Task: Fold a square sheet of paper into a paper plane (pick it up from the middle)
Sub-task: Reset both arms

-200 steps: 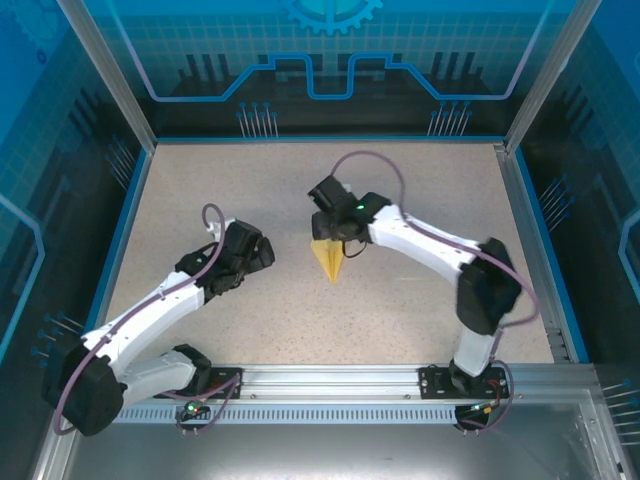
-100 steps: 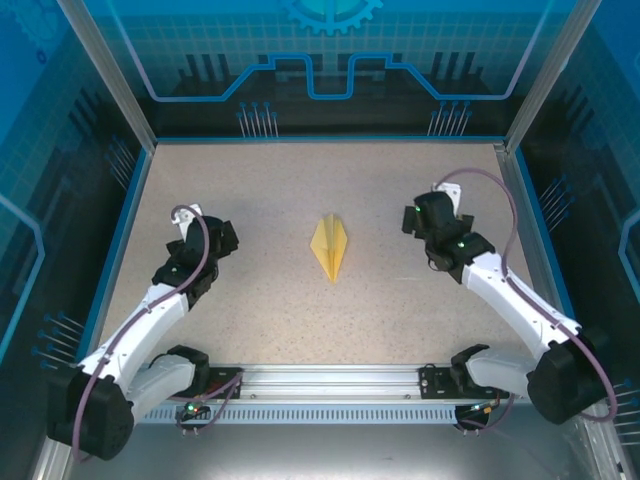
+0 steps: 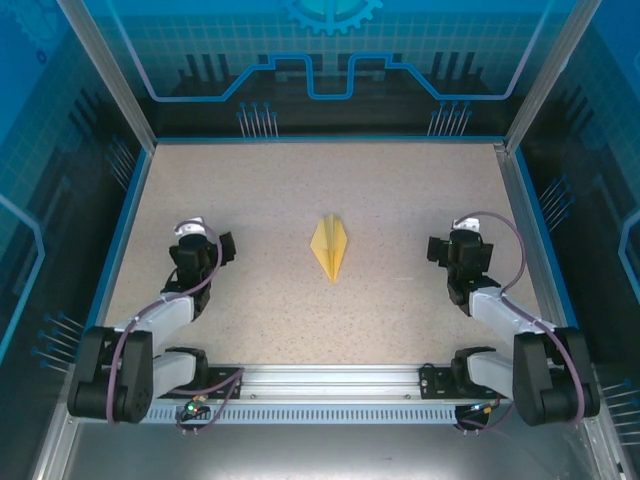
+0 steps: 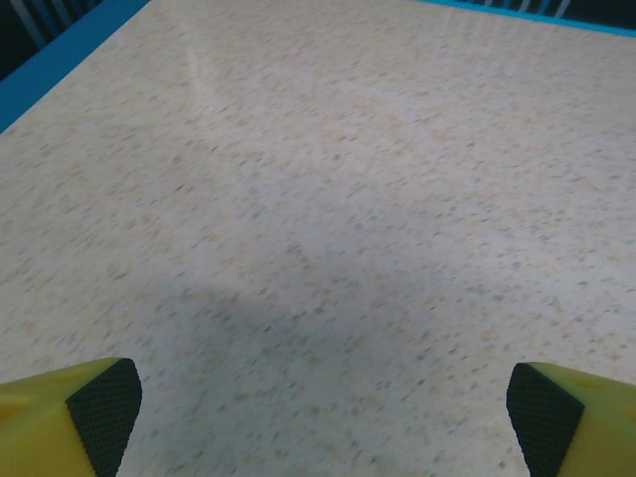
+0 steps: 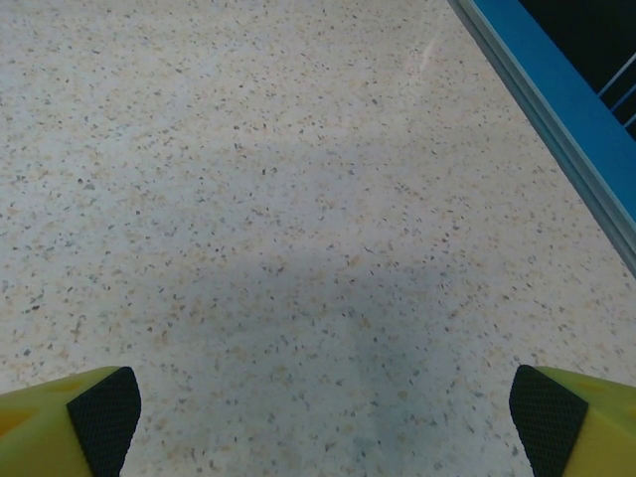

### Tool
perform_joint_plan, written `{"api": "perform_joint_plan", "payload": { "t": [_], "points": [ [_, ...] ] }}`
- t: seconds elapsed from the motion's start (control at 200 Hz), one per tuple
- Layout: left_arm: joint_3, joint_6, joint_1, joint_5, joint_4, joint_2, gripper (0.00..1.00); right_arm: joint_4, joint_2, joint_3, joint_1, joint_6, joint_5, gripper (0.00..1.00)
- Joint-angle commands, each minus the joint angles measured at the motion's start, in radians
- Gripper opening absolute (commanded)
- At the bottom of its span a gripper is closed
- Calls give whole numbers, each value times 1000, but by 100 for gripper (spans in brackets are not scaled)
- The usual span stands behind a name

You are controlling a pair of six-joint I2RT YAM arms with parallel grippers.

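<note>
The speckled bench (image 3: 400, 190) carries one thing, at its middle. Both arms have swung back from the centre to their own sides and now sit folded near their bases. The left claw (image 3: 205, 243) and the right claw (image 3: 455, 245) stand spread wide and hold nothing; from the wrist cameras we see bare bench between the pads (image 4: 104, 402). A second ago the right claw was down over the paper; since then it has let go and withdrawn. The paper plane (image 3: 332, 250) lies flat mid-bench, well apart from both claws, its slimmer point toward the arm bases. We judge the folding finished.
</note>
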Motion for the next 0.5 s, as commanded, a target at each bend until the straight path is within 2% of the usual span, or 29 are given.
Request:
{"api": "perform_joint_plan", "payload": {
  "t": [0.0,0.09,0.405,0.495],
  "points": [
    [-5,55,14,121,195,47,98,181,42,10,-20,-52,-100,99],
    [-23,47,15,154,309,91,98,252,68,4,-18,-66,-140,99],
    [31,86,17,189,374,247,98,448,191,3,-19,-126,-269,99],
    [47,86,17,189,374,279,98,489,255,13,-19,-125,-264,99]
  ]
}}
